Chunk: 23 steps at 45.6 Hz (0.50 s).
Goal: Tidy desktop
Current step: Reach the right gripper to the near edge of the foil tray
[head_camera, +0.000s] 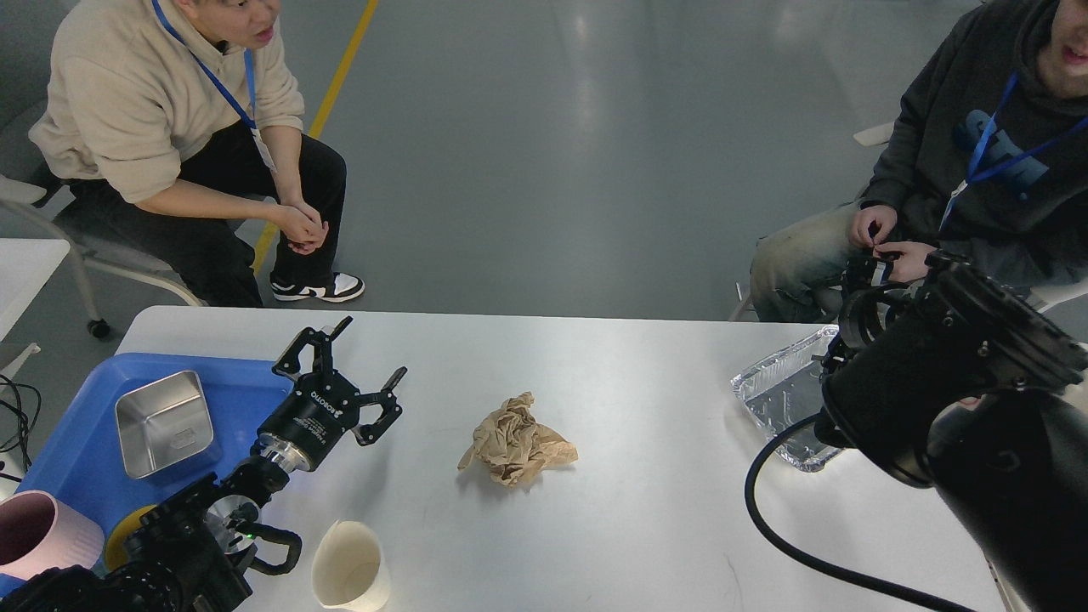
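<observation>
On the desktop (646,399), which fills the lower half of the head view: one crumpled brown paper (515,440) lying near the middle, well apart from everything else. One paper cup (348,568) stands at the near edge, left of centre, opening upward. One foil tray (786,399) sits toward the far right; only its left part shows, the rest is hidden behind the right arm.

Left end of the desktop: one blue tray (246,393). Inside it one square steel container (164,422); one pink cup (42,537) at its near corner, partly cut off by the picture edge; one yellow object (123,534) just visible behind the left arm, shape unclear.

Arms: two. Left gripper (348,370) hovers over the desktop just beside the blue tray's right edge, two fingers spread wide, nothing between them. Right arm comes in large and dark from the lower right, over the foil tray. Right gripper (863,276) is seen small and dark at the arm's far end, in front of a person's knees; fingers not distinguishable, cannot tell whether spread or closed.

People: two seated beyond the far edge, one in a beige top (161,102) at left, one in a dark hoodie (977,161) at right, both with blue lanyards
</observation>
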Motion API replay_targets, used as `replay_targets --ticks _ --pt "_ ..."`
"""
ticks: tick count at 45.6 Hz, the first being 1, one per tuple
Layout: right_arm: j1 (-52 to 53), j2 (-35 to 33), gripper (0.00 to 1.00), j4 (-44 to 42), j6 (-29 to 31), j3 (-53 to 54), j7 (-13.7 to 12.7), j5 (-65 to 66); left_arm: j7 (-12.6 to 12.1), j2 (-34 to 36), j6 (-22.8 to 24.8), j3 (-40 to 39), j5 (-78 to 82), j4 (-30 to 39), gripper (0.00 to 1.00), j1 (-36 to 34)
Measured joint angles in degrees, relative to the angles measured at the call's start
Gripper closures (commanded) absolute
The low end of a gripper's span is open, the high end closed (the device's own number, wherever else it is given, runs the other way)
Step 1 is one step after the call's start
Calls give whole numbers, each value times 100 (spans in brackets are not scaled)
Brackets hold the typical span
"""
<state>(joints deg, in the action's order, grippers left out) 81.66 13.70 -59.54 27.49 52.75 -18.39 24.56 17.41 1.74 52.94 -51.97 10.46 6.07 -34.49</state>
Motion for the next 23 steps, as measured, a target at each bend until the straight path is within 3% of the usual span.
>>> replay_targets --ticks 23 --pt "-262 0 0 -125 -51 1156 71 -262 9 29 -24 3 0 -3 2 4"
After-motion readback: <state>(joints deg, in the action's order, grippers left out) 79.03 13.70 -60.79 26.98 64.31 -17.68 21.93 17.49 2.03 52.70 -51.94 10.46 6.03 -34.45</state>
